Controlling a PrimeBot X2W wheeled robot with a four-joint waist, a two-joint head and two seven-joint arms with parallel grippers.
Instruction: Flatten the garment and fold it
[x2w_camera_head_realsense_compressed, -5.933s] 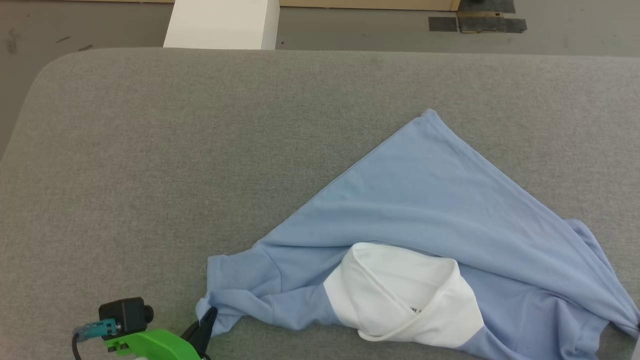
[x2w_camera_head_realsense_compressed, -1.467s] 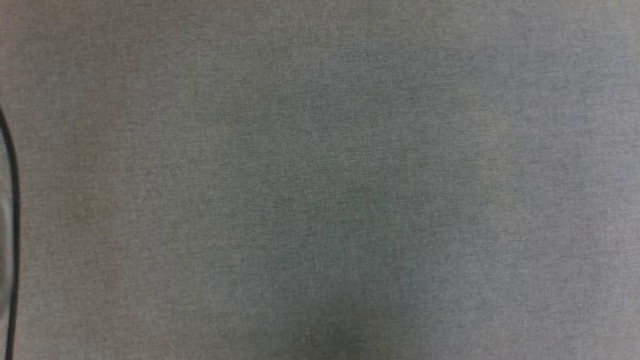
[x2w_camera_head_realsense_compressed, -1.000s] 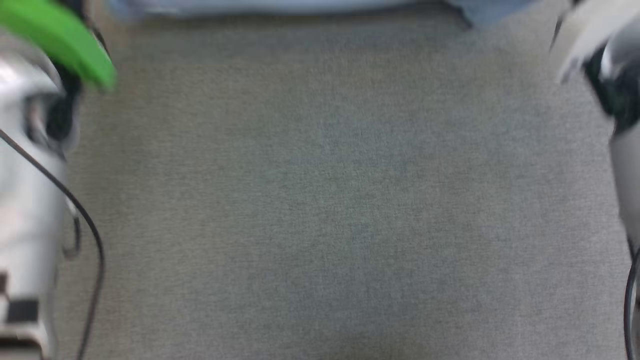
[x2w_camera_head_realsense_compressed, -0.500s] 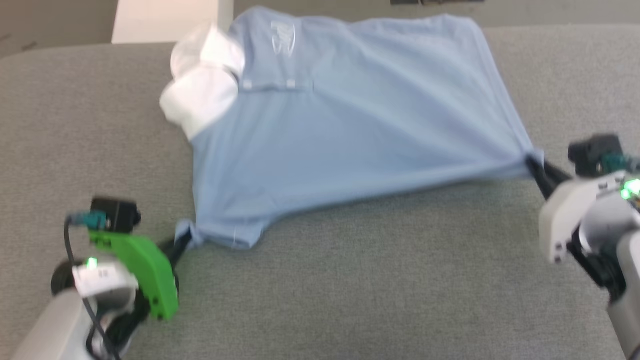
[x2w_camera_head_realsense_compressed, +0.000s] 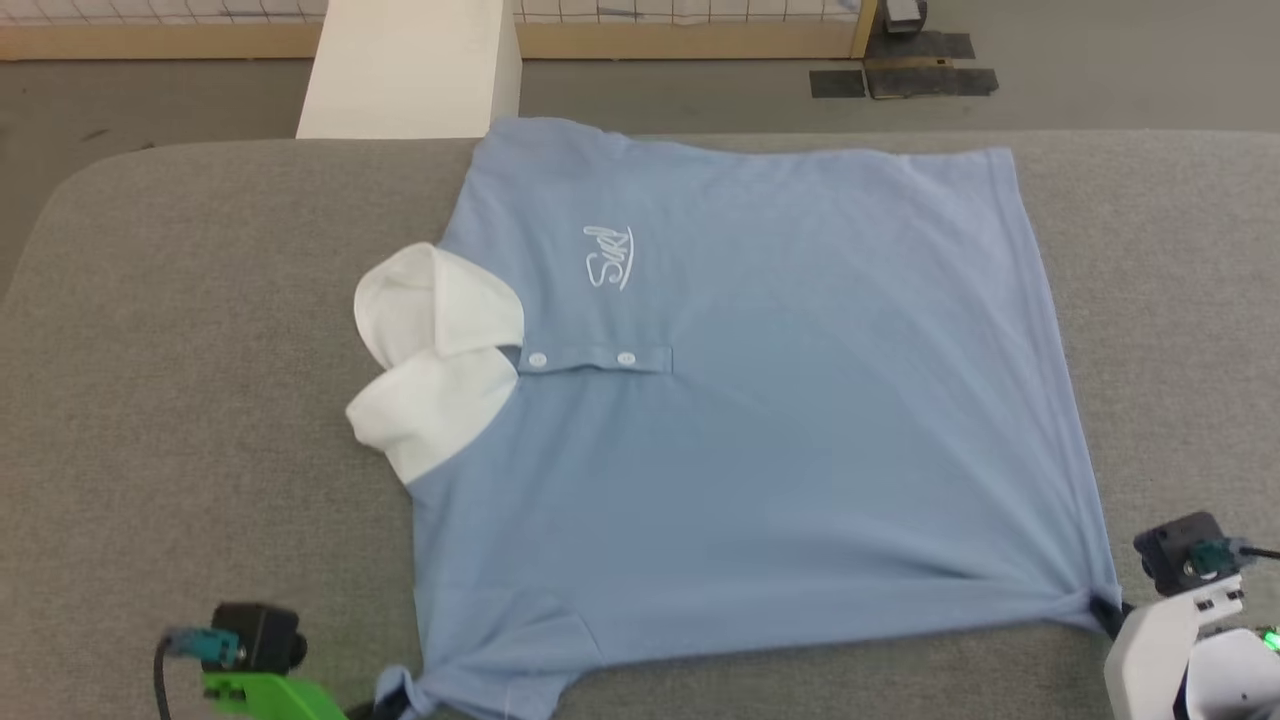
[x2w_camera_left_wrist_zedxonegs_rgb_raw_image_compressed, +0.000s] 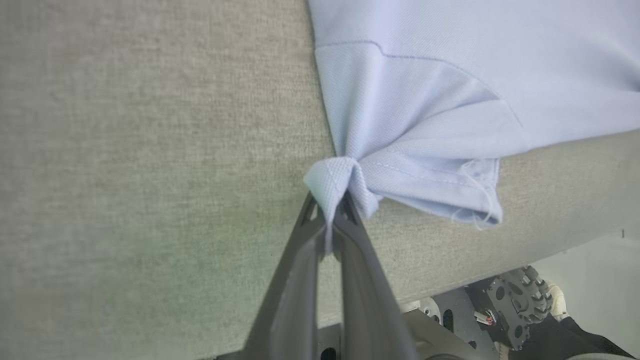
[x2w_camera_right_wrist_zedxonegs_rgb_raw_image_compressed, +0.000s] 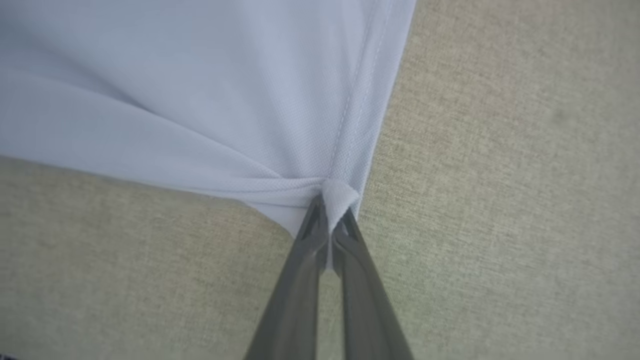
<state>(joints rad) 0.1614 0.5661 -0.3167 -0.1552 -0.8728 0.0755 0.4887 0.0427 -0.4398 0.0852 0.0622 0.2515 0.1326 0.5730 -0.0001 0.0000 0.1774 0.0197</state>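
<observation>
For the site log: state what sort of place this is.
Probably a robot test room, not a home: a grey fabric-covered table holding the garment, black tape patches on a bare floor, and a wood-framed mesh fence behind.

a lab-like test area: wire-grid fence (x2w_camera_head_realsense_compressed: 700, 10), bare floor (x2w_camera_head_realsense_compressed: 650, 95) with tape patches (x2w_camera_head_realsense_compressed: 905, 80), grey padded work table (x2w_camera_head_realsense_compressed: 200, 350).

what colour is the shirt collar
White collar on a light blue shirt; clearest in the head view.
</observation>
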